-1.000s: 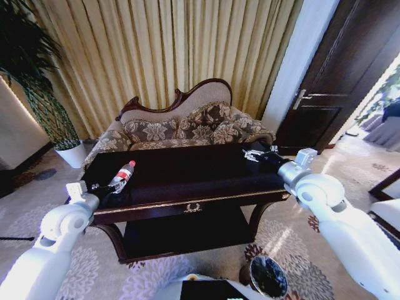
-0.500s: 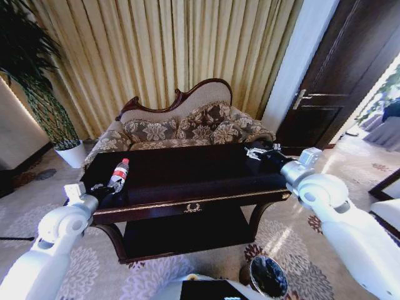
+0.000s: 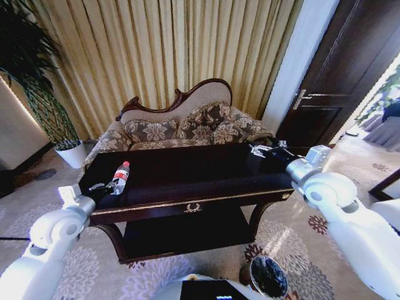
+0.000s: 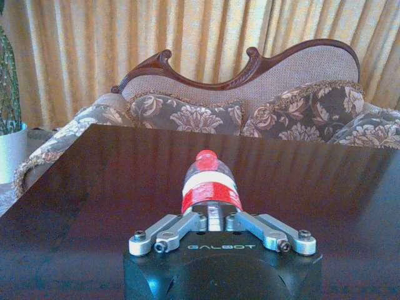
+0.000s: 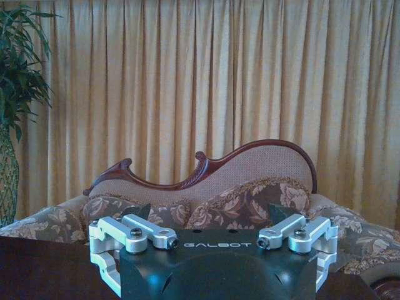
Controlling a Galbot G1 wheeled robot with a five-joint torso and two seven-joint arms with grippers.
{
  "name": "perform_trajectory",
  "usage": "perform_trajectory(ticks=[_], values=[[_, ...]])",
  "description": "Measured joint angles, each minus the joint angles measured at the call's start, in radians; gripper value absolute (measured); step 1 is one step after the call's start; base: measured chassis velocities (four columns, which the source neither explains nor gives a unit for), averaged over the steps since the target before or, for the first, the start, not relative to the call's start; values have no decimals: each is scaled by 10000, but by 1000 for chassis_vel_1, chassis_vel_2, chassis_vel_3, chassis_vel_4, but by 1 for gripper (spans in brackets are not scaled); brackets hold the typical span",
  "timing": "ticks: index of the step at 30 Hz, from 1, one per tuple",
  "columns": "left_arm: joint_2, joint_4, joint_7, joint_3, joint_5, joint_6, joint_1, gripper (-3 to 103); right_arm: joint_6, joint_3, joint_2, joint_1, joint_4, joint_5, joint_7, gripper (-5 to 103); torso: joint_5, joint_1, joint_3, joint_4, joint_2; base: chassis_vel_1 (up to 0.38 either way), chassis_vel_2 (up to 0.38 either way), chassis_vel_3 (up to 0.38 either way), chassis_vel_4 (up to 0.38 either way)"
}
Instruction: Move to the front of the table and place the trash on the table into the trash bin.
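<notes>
L gripper [image 3: 100, 186] back, off bottle [image 3: 120, 176]

A floral sofa [image 3: 184, 128] with a carved dark-wood back and patterned cushions stands before pleated gold curtains [image 3: 169, 47]. A tall green plant [image 3: 28, 69] in a white pot [image 3: 72, 153] stands by the sofa's end. A dark wooden door [image 3: 347, 75] with a metal handle [image 3: 302, 97] stands opposite. The carpet [image 3: 284, 234] bears pale flower medallions.

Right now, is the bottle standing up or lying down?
Lying down. The bottle rests on its side on the table, red cap pointing toward the sofa, with the left gripper at its base.
</notes>
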Motion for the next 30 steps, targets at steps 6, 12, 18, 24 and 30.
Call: perform_trajectory(ticks=[6,12,18,24,30], values=[[-89,-93,4,-176,135,11,163,10,0,-45,48,-82,64,-23,0,100,-4,0,0,2,0,0,0,0,0],[-71,-229,-10,-277,123,36,216,30,0,13,99,-175,76,-41,0,100,-5,0,1,0,0,0,0,0,0],[-73,-553,-16,-529,34,73,317,47,0,62,177,-252,33,-79,0,100,-4,0,2,1,0,0,0,0,0],[-86,-826,-47,-754,-118,71,522,74,0,-84,327,-264,-12,-244,0,100,-3,0,2,2,0,0,0,0,0],[-23,-638,-233,-700,-188,68,448,96,0,-115,345,-246,-14,-264,-1,100,-4,0,1,1,0,0,0,0,0]])
